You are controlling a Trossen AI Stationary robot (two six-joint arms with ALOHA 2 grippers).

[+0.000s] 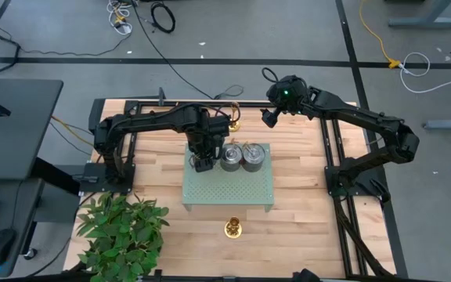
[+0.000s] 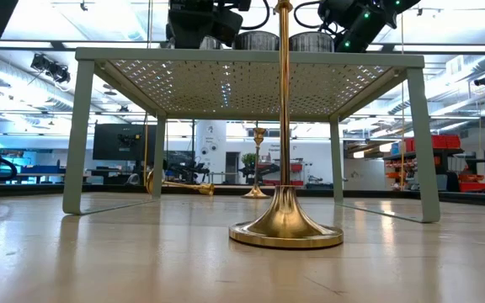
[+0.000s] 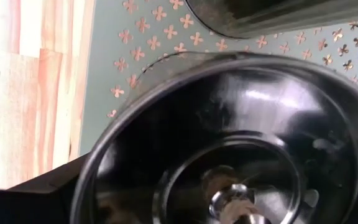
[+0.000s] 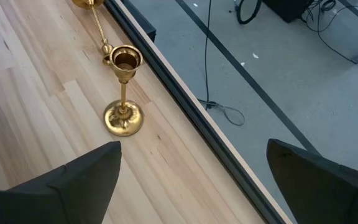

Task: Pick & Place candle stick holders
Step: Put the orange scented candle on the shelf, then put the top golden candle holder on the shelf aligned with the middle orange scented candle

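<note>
One gold candlestick (image 1: pixel 233 228) stands upright on its round base near the table's front edge and rises in the low view's foreground (image 2: pixel 285 227). A second (image 4: pixel 123 93) stands near the far edge, and a third (image 4: pixel 92 12) lies on its side beside it. My left gripper (image 1: pixel 202 161) is over the left part of a green perforated stand (image 1: pixel 225 192). A dark shiny round metal thing (image 3: pixel 241 143) fills its wrist view. My right gripper (image 4: pixel 191 186) is open and empty, raised above the far edge near the standing candlestick.
Two round silver tins (image 1: pixel 232 156) (image 1: pixel 254 154) sit on the stand's far part, right of my left gripper. A potted plant (image 1: pixel 120 231) stands at the front left corner. Dark frame rails run along the far edge (image 4: pixel 185 112). Bare wood lies around the front candlestick.
</note>
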